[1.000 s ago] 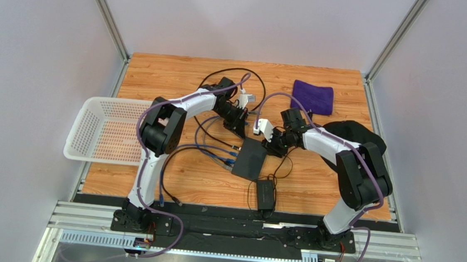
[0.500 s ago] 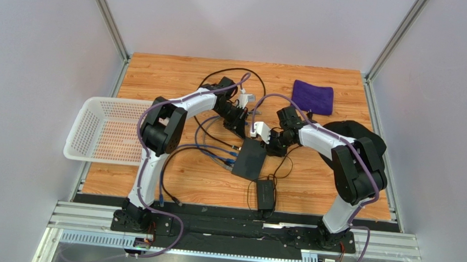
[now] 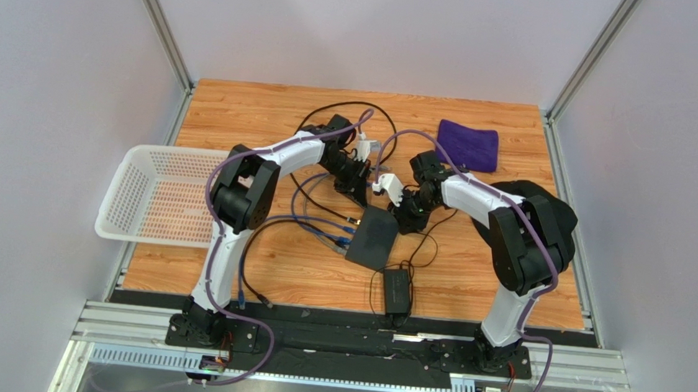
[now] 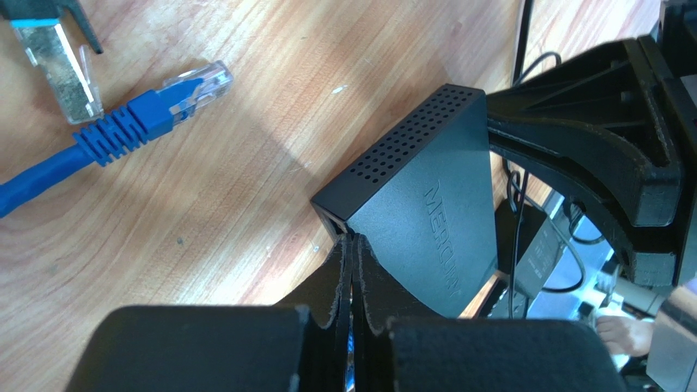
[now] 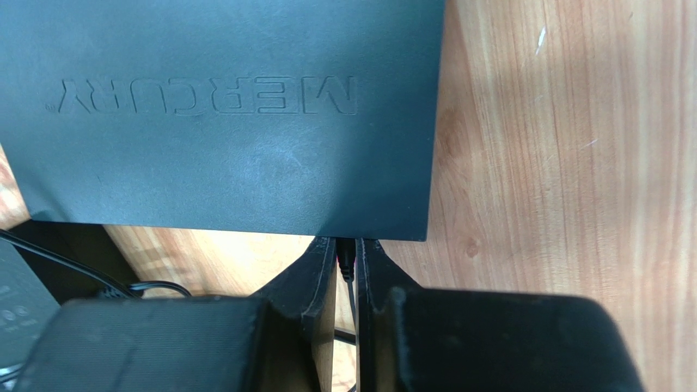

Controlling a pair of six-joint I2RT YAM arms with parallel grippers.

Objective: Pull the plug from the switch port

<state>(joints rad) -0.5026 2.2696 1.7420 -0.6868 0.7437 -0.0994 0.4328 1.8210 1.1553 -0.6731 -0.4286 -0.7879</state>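
The switch (image 3: 373, 237) is a flat black box lettered MERCURY (image 5: 229, 114), lying mid-table. A small black plug (image 5: 347, 257) sits in its edge, with a thin black cord trailing back between the fingers. My right gripper (image 5: 345, 245) is shut on that plug, tips up against the switch's edge; from above it (image 3: 401, 221) stands at the switch's far right side. My left gripper (image 4: 353, 241) is shut, with its tips resting at the switch's (image 4: 425, 212) near corner, by the socket edge. In the top view it (image 3: 358, 192) is at the switch's far left corner.
Loose blue network cables (image 3: 322, 227) lie left of the switch, one clear-tipped end (image 4: 131, 131) nearby. A black power brick (image 3: 396, 291) sits just in front. A white basket (image 3: 152, 194) hangs over the left edge, and a purple cloth (image 3: 467, 145) lies at the back right.
My right wrist has swung left and slightly back toward the switch's far edge, and its jaws have closed in on the plug. The left arm and switch have not moved.
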